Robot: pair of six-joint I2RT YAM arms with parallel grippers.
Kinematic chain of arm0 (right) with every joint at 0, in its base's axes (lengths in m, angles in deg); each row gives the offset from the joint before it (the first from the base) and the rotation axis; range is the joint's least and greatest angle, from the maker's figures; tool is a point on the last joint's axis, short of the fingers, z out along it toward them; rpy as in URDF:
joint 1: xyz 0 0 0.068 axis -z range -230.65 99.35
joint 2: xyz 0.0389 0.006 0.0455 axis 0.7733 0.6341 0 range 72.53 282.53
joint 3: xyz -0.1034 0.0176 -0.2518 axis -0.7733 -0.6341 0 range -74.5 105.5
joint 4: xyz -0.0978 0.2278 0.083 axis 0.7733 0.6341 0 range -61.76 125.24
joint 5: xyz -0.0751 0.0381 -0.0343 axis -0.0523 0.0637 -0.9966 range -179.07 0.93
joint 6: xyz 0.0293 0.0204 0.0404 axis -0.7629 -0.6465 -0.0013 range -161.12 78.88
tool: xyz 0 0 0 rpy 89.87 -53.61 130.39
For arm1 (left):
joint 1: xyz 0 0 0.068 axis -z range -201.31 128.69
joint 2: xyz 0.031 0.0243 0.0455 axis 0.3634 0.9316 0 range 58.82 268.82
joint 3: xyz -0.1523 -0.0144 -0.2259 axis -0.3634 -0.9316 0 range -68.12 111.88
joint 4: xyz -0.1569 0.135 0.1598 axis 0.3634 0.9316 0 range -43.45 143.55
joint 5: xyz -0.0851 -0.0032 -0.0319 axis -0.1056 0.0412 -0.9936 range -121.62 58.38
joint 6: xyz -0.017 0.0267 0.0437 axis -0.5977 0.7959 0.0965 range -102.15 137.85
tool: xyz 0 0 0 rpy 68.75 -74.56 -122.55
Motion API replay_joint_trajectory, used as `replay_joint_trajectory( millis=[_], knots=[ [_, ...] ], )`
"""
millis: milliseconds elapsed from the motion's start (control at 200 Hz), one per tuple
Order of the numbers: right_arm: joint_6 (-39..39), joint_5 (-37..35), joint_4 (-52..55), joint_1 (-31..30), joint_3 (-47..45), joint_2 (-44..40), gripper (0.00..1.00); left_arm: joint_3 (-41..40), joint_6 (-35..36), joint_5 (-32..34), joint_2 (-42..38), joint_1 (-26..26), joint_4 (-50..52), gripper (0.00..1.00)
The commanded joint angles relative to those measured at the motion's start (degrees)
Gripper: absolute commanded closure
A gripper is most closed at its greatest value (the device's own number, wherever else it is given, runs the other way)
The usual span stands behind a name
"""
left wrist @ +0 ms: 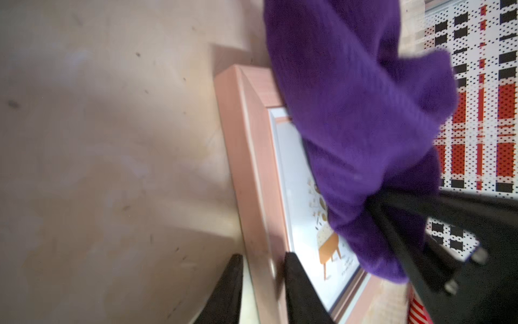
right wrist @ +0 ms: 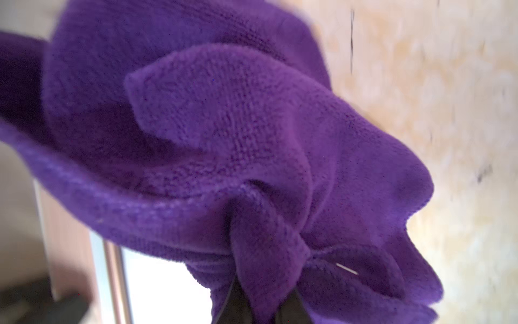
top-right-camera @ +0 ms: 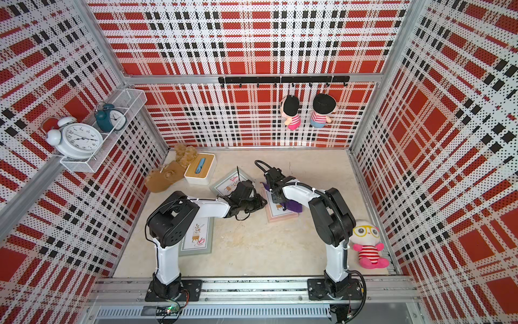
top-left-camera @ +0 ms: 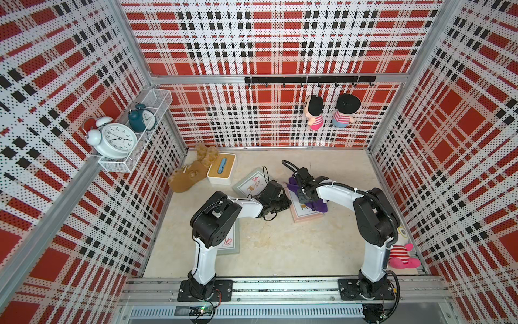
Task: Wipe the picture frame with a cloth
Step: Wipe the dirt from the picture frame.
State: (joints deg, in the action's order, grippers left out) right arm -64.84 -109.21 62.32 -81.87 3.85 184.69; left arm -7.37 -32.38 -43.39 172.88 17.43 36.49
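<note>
Cloth (right wrist: 224,126): fuzzy purple bunch clamped in right gripper (right wrist: 262,305) | left gripper (left wrist: 263,261) astride pink picture frame (left wrist: 252,168), grip unclear

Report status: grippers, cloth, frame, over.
Right gripper shut on the cloth. Left gripper astride an edge of the pink frame, grip unclear. Cloth bunched over the glass. Nothing else on it.

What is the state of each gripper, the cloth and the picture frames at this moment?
Deep purple fabric cloth: bunched, draped over the pink frame.
Pink rectangular picture frame: lying face up, partly covered.
Right gripper: shut on the cloth.
Left gripper: jaws astride the pink frame's rim; grip unclear.
Grey rectangular picture frame by the left arm's base: lying face up.
</note>
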Motion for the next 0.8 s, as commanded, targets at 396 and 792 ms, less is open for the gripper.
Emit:
replay_joint_trajectory(
  millis=[396, 792],
  knots=[
    [1.55, 10.0, 0.98, -1.74, -17.7, -10.92, 1.0, -3.14, 0.19, 2.67, 3.0, 1.31, 3.3, 0.76],
    [4.56, 1.6, -1.3, 0.37, 1.92, 2.82, 1.0, -3.6, 2.51, 2.87, 3.2, 1.42, 4.61, 0.8]
  ],
)
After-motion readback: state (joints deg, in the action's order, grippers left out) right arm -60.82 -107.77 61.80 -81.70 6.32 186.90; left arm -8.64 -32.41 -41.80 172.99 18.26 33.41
